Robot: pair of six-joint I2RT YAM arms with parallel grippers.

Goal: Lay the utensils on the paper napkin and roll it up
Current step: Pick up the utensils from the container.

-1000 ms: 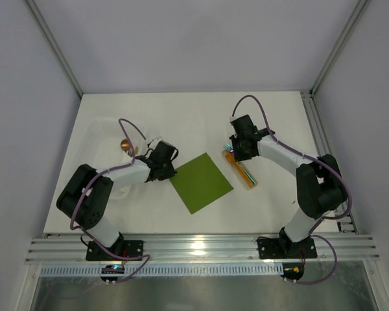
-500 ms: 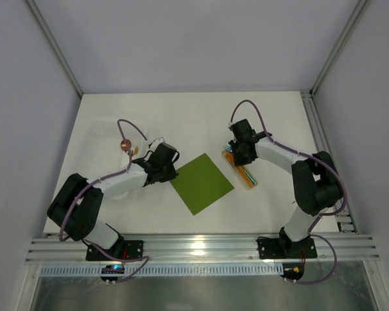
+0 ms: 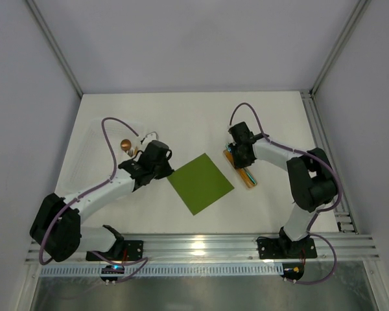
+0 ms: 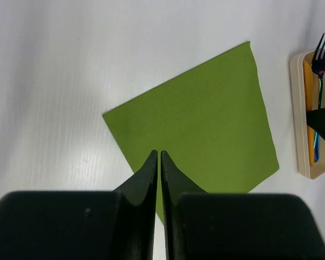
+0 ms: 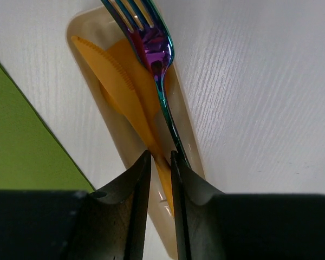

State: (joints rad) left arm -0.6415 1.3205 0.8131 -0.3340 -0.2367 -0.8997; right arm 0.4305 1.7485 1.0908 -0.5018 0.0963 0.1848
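Observation:
The olive-green paper napkin [image 3: 201, 183] [image 4: 195, 114] lies flat on the white table between the arms. My left gripper [image 3: 168, 170] [image 4: 157, 154] is shut and empty, hovering over the napkin's left corner. The utensils lie in a narrow beige tray [image 3: 249, 178] [image 5: 78, 27] to the right of the napkin: an orange knife [image 5: 111, 70], an orange spoon [image 5: 141, 76] and an iridescent fork [image 5: 151, 49] [image 4: 318, 54]. My right gripper [image 3: 241, 159] [image 5: 160, 157] is low over this tray. Its jaws stand a narrow gap apart with the orange handles showing between the tips.
A clear plastic tray [image 3: 94, 139] sits at the far left with a copper-coloured round object [image 3: 125, 144] by its right side. Grey walls close the back and sides. An aluminium rail [image 3: 194, 249] runs along the near edge.
The left arm has stretched out, its elbow swinging down and left, with the gripper staying near the napkin's left corner. The right gripper has moved lower over the utensil tray.

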